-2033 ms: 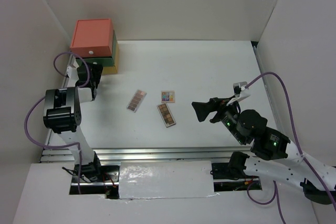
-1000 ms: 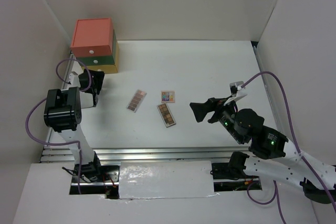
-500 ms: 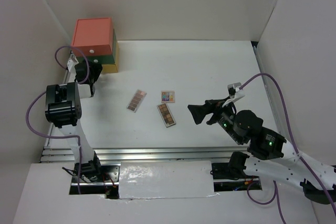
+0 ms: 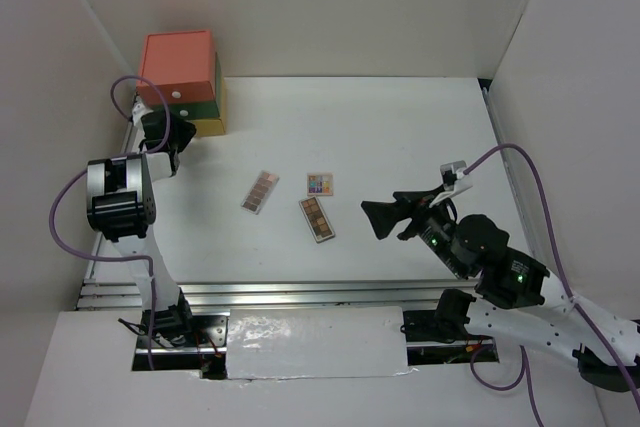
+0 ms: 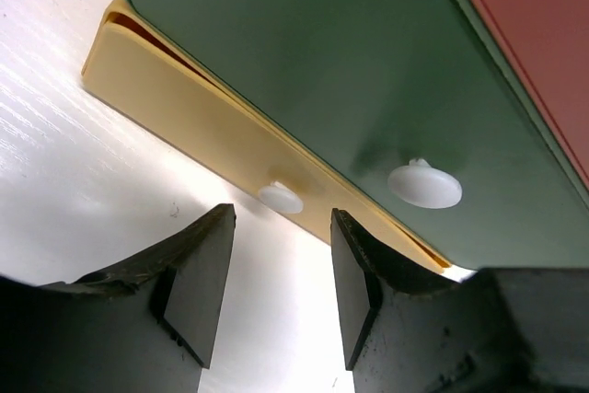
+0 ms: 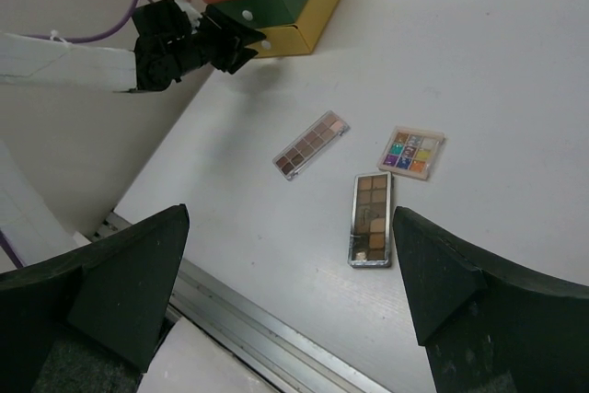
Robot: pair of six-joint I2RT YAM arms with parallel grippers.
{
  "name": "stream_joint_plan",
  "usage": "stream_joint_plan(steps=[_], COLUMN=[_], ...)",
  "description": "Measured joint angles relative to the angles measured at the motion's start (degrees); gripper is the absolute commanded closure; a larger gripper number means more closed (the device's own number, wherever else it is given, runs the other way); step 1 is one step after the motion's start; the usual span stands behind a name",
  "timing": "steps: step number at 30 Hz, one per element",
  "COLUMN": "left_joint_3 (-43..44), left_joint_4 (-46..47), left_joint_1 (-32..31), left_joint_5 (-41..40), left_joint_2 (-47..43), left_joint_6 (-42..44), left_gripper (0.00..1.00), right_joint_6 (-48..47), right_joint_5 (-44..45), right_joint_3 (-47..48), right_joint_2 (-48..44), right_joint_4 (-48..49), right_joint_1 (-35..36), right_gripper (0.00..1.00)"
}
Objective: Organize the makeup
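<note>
Three pieces of makeup are seen lying flat around the middle of the table, somewhat toward its near edge: a pinkish palette, a multicolour palette and a brown palette. They are close together but not touching. No other makeup is seen on the table.

The drawer box is set in the far left corner. The left gripper is held right at its front, with the jaws about half open, one on each side of the white knob of the yellow drawer. Nothing is gripped yet. The right gripper is held wide open and empty above the near right part of the table, just beside the brown palette.

The step in hand is judged to be opening the bottom drawer. For this to be done well:
- The knob should be kept centred between the pads and taken by its stem, not its rim.
- The second knob, on the green drawer just above, should be left untouched.
- The pull should be made straight out along the table and gently. The box looks light and may be dragged along or tipped.
</note>
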Motion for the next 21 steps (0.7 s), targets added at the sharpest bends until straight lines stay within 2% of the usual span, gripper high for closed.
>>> stream_joint_plan(steps=[4,10,21], left_joint_3=[1.8,10.9,12.1], left_joint_4=[-3.1,-10.4,-14.2], left_joint_1=[0.0,0.0,0.0], left_joint_5=[0.6,2.1,2.2], left_joint_2=[0.1,3.8,4.9], left_joint_6=[2.8,8.7,14.4], left_gripper=[0.42,0.45,0.48], right_joint_6=[0.0,0.0,-0.1], right_joint_5=[-0.4,-1.4,-2.0], right_joint_3=[-0.1,-0.9,-1.9], right_joint_2=[-0.3,-1.0,-1.7], right_joint_4=[0.4,1.2,2.5], right_joint_1=[0.0,0.0,0.0], right_gripper=[0.00,0.00,0.00])
